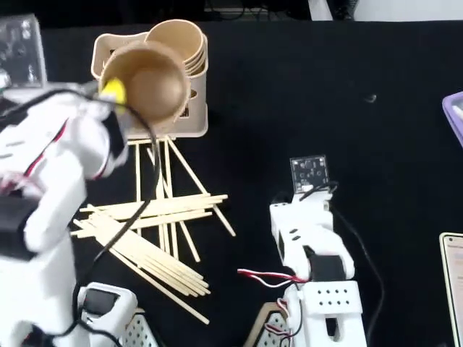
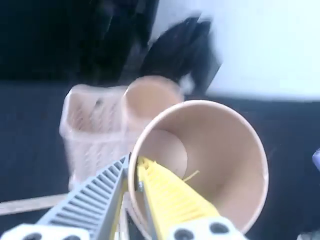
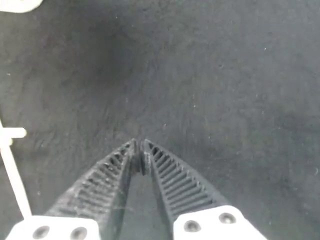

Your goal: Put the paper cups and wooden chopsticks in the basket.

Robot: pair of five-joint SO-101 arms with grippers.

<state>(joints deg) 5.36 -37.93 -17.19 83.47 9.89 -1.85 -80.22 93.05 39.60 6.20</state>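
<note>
The left gripper [image 2: 133, 169] pinches a plain tan paper cup [image 2: 220, 150] by its rim, base pointing toward the basket [image 2: 85, 125]; the right gripper [image 3: 139, 151] is closed, empty.

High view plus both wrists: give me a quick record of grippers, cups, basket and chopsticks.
left gripper: shut on paper cup rim, by the basket
right gripper: shut, empty, over black table
basket: holds stacked cups
wooden chopsticks: scattered on table, outside basket

Chopsticks [image 1: 152, 231] lie on the table [image 1: 325, 108] before the basket [image 1: 197, 116], cups [image 1: 177, 40] stacked inside.
</note>
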